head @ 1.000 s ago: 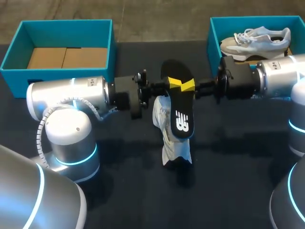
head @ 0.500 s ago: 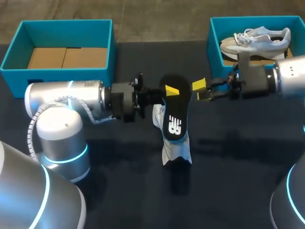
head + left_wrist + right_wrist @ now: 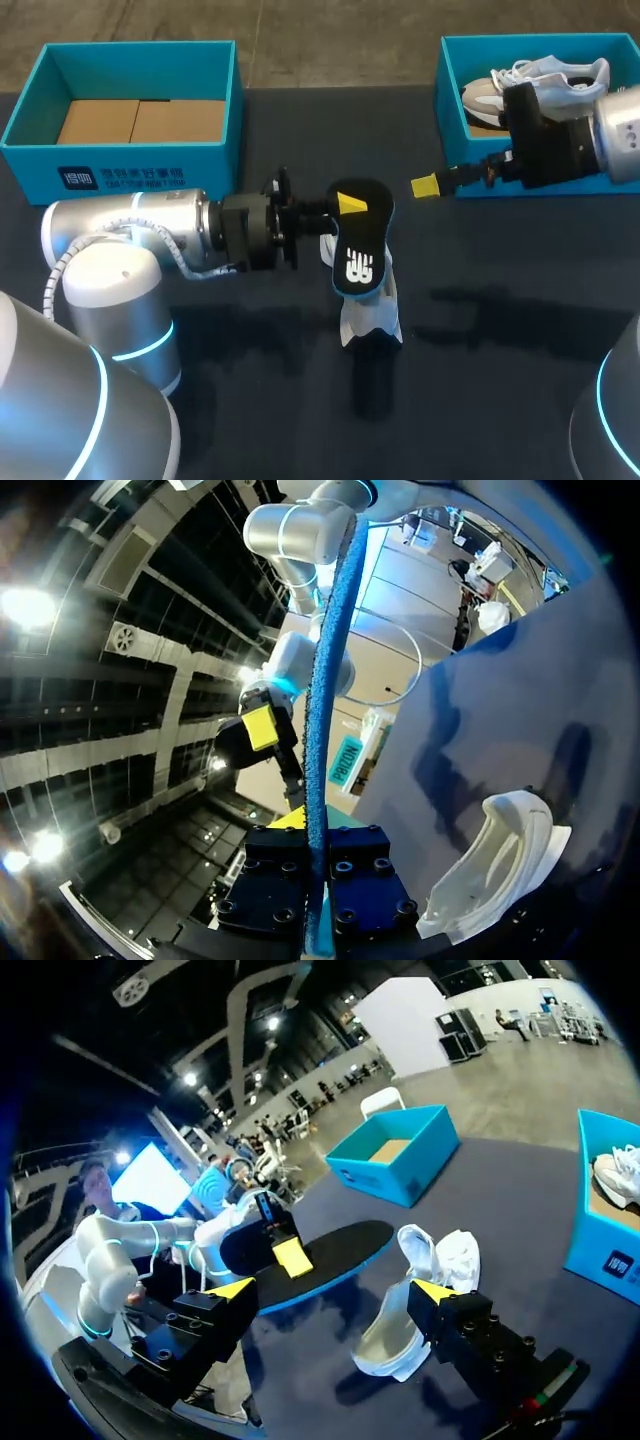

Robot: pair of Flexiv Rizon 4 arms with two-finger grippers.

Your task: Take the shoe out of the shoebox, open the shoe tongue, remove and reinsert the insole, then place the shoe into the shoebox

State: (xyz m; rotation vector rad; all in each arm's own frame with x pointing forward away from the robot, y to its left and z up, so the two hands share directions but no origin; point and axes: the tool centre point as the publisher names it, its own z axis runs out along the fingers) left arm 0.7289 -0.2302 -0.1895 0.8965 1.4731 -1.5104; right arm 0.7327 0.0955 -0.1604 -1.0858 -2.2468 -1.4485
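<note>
At the middle of the dark table [image 3: 500, 360], a white shoe [image 3: 368, 312] rests on the surface, touched by neither gripper; its upper part is hidden in the head view behind a black insole [image 3: 358, 245] that hangs just above it, printed side toward the camera; the left gripper [image 3: 338, 206], reaching in from the left edge, is clamped on the insole's far end, one yellow tip showing against the black; seen from the left wrist, the insole runs edge-on straight out between that gripper's fingers, a thin blue strip pinched from both sides, with the shoe on the surface off to one side; the right gripper [image 3: 428, 186] hangs toward the far right, just in front of the near left corner of a blue shoebox [image 3: 447, 95], close to the insole without touching it; from the right wrist its two yellow-tipped fingers stand wide apart with nothing held between them, the shoe and the insole lying ahead of them; the blue shoebox sits at the table's far right corner and holds a second shoe [image 3: 545, 82], pale with white laces, partly covered by the right arm; a second blue box [image 3: 140, 160] sits at the far left corner, well apart from the shoe, with brown cardboard [image 3: 140, 122] lying flat on its floor.
</note>
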